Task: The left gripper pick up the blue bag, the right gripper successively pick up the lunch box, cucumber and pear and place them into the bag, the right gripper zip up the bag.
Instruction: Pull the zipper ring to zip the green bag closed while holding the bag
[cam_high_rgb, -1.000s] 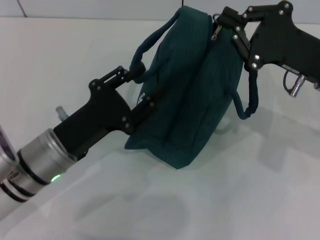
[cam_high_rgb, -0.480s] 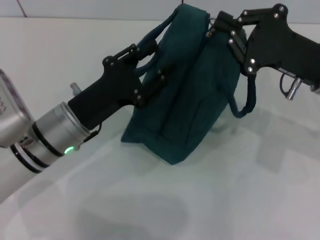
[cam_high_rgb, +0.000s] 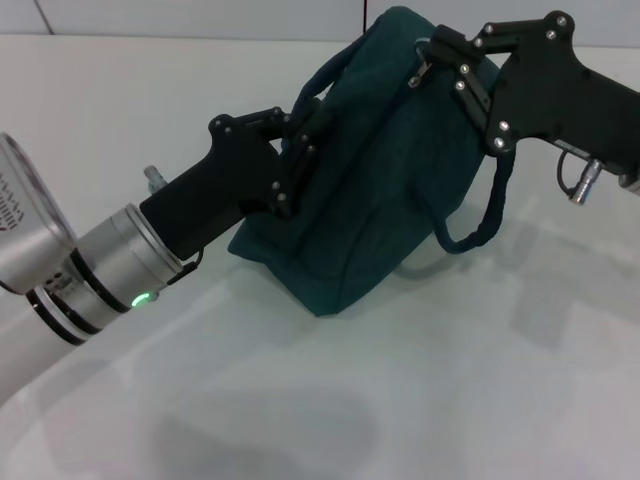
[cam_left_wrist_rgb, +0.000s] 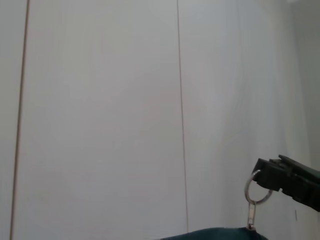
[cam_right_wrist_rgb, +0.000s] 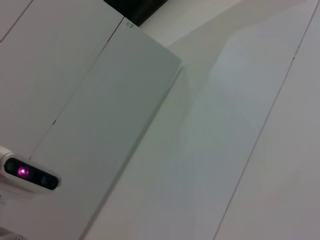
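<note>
- The left pincer (cam_high_rgb: 300, 150) is still partly open on the near left side of the bag (cam_high_rgb: 370, 190), closing on the fabric by the left strap (cam_high_rgb: 325, 85).
- The left arm reaches in from the near left, with a green light glowing on its silver wrist ring.
- The right pincer (cam_high_rgb: 440, 55) comes in from the right and is closed on the metal zip pull (cam_high_rgb: 425, 68) at the top far edge of the bag.
- In the left wrist view the zip pull's ring (cam_left_wrist_rgb: 256, 189) hangs from the tip of the right pincer (cam_left_wrist_rgb: 272, 177), with a sliver of bag fabric (cam_left_wrist_rgb: 220, 234) just below it.
- The bag is dark teal-blue cloth, bulging and tilted, its top leaning toward the far right.
- Its bottom corner rests on the white desk (cam_high_rgb: 480, 380) near the middle of the scene.
- A second strap (cam_high_rgb: 485, 215) hangs in a loop on the right side, just under the right arm.
- The right wrist view shows only pale panels and a small white device with a pink light (cam_right_wrist_rgb: 27, 175).
</note>
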